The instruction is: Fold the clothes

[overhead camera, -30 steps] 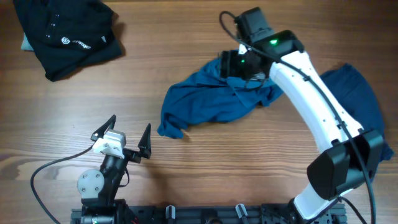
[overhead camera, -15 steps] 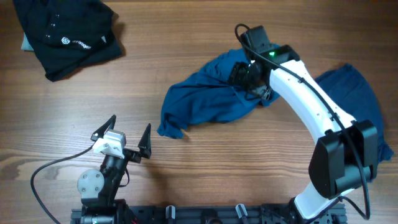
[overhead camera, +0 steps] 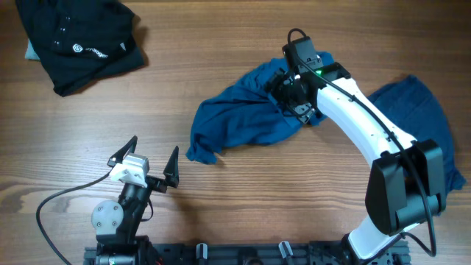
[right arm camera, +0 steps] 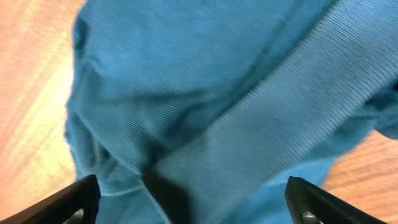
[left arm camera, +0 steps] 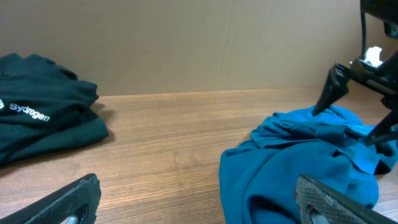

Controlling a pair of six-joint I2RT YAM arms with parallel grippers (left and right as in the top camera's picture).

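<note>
Your right pincer (overhead camera: 294, 97) sits low over the crumpled blue T-shirt (overhead camera: 239, 124) at mid-worktop (overhead camera: 243, 213), jaws spread wide, gripping nothing. Your left pincer (overhead camera: 147, 157) stands wide and empty near the front edge, well apart from the shirt. Fabric is finely ribbed knit. A second blue garment (overhead camera: 430, 118) lies at the right edge.

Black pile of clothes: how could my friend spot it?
On the wooden table, look at the far left corner. The black pile lies there alone. It has white writing, while the crumpled shirt and the garment at right are blue.
</note>
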